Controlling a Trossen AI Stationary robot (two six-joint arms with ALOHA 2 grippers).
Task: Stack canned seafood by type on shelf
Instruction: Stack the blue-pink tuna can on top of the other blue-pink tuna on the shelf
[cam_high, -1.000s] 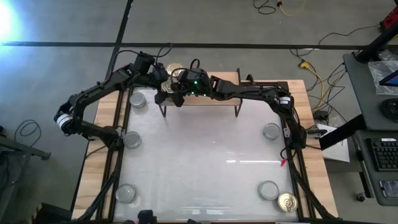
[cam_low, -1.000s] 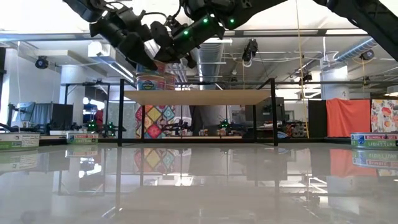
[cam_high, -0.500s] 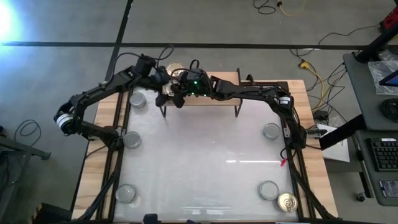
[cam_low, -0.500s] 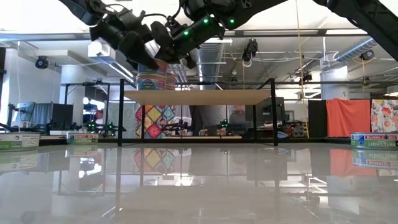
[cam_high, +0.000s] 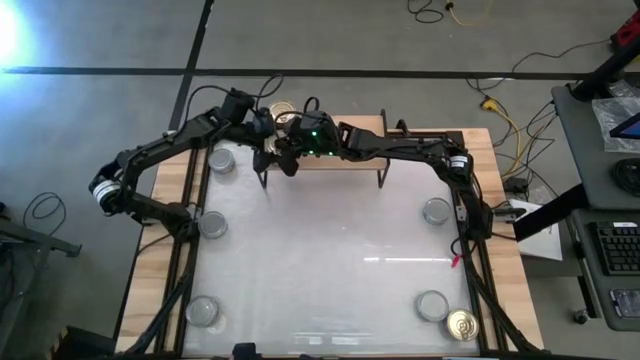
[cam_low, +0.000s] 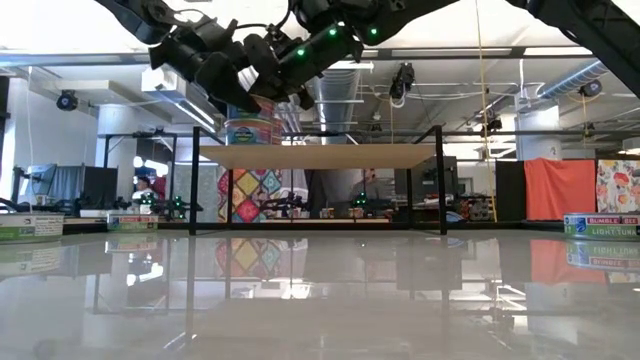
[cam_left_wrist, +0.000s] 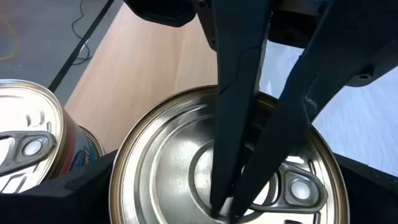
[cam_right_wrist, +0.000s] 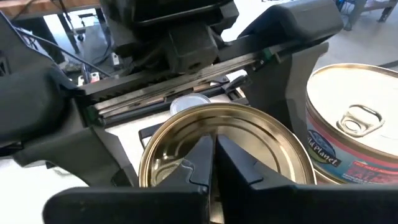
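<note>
A gold-lidded tin (cam_left_wrist: 224, 180) sat on the shelf (cam_high: 330, 160) at its left end, and it looked like it was on top of another tin there, so the gold ones made one pile. Just beside it stood a tin with a pale lid and a colourful label (cam_right_wrist: 357, 134). The left gripper (cam_high: 262, 122) was spread wide around the gold-lidded tin, with its fingers on either side of it and not squeezing. The right gripper (cam_left_wrist: 233, 202) was pressed together, and its closed tips pushed down on the middle of the gold lid, maybe to keep the tin still and straight on the pile while the other gripper let go. The shelf stood at the far edge of the worktop (cam_high: 330, 250). Silver-lidded tins (cam_high: 437, 211) waited well apart near the worktop's corners, and one more gold tin (cam_high: 462, 325) sat near the front right corner, so sorting was not done yet
</note>
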